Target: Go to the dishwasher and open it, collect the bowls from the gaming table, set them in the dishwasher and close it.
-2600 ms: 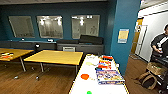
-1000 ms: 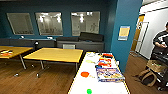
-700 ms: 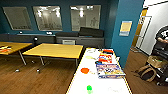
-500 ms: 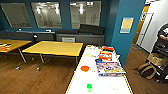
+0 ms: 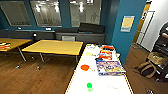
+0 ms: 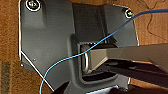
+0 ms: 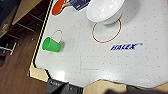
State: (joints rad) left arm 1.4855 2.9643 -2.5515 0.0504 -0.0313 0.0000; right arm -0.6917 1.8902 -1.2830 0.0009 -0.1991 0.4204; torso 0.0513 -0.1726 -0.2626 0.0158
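Note:
The gaming table (image 5: 82, 82), long and white-topped with a pale yellow edge, runs away from me right of the middle of the head view. A shallow red-orange bowl (image 5: 85, 67) sits near its left edge, and a small bright green cup (image 5: 89, 86) stands closer to me. In the right wrist view the same white top (image 7: 105, 65) lies close below. There the green cup stands upright near the edge, with the red-orange bowl (image 7: 58, 6) farther along. The dishwasher is out of view.
A white bowl (image 7: 105, 10) sits beside a red ring and blue lettering. Colourful game boxes (image 5: 110, 67) cover the table's right half. Yellow-topped tables (image 5: 53, 47) stand to the left on the wooden floor. A backpack (image 5: 147, 68) and a person (image 5: 163, 37) are at the right, past a teal wall (image 5: 126, 30).
The head picture has hardly changed: the long white table looks about the same size. The bowls and boxes on it lie as before.

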